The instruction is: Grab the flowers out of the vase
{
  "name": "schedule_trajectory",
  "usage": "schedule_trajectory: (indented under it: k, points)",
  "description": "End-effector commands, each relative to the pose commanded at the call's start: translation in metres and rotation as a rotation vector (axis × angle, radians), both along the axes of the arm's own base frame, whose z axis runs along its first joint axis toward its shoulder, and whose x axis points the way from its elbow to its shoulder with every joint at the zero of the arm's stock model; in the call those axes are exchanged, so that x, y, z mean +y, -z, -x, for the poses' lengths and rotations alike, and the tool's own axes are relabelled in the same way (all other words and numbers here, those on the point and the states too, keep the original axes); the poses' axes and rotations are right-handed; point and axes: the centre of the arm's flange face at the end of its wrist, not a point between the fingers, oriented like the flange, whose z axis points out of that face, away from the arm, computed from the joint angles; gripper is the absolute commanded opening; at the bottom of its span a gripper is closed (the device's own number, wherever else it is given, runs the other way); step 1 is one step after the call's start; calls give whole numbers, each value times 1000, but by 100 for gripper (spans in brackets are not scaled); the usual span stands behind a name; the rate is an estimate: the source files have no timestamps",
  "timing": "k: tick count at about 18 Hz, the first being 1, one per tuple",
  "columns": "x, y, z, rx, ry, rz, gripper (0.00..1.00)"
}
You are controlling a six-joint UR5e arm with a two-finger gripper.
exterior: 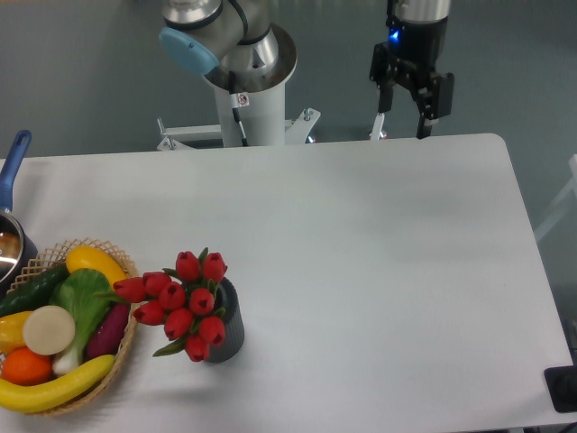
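The flowers [180,302], a bunch of red tulip buds with green leaves, stand in the vase [227,332], a small dark grey ribbed cylinder, at the front left of the white table. The bunch leans left and spreads wider than the vase. My gripper [401,126] hangs open and empty above the table's far edge, right of centre, far from the flowers. Its two dark fingers [422,115] point down with a clear gap between them.
A wicker basket [126,347] of fruit and vegetables sits just left of the vase, almost touching the flowers. A metal pot with a blue handle [11,167] is at the left edge. The arm's white base column [251,104] stands behind the far edge.
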Motion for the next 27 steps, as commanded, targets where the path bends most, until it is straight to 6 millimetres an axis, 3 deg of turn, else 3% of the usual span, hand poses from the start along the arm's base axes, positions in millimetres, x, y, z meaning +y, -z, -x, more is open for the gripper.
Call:
schedule_trajectory:
  k: [4, 10, 15, 20, 27]
  points:
    - [8, 4, -3, -53, -43, -75, 100]
    - [65, 22, -15, -209, -65, -247, 100]
    - [111, 48, -29, -233, 38, -331, 100]
    - [152, 68, -47, -378, 116, -465, 100]
    - [178, 78, -64, -512, 93, -517, 100]
